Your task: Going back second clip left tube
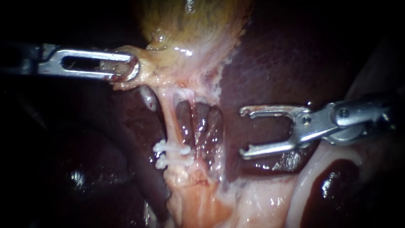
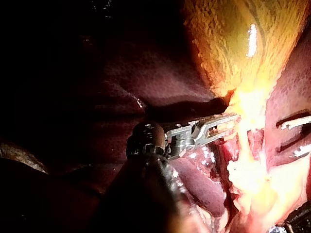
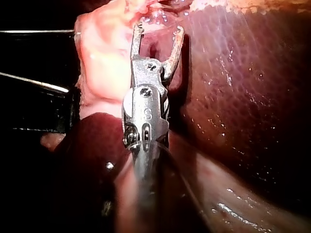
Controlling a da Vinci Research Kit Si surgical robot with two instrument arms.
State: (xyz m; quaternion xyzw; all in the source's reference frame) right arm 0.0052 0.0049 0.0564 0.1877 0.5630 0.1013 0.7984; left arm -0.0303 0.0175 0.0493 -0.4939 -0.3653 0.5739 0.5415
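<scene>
The two clips (image 1: pixel 171 148) are white, set on the pale pink left tube (image 1: pixel 170 120). Above the clips, the gallbladder (image 1: pixel 190 29) is mustard yellow streaked with greenish brown, fading to cream at its neck. Right of the clips, the liver (image 1: pixel 270 63) is dark maroon, finely mottled, with wet white glints. Below the clips, the tissue (image 1: pixel 194 198) is salmon pink and orange. Up-left of the clips, the left instrument (image 1: pixel 128 67) is silver, smeared red at its tip. Right of them, the right instrument (image 1: pixel 244 132) is bright steel grey.
</scene>
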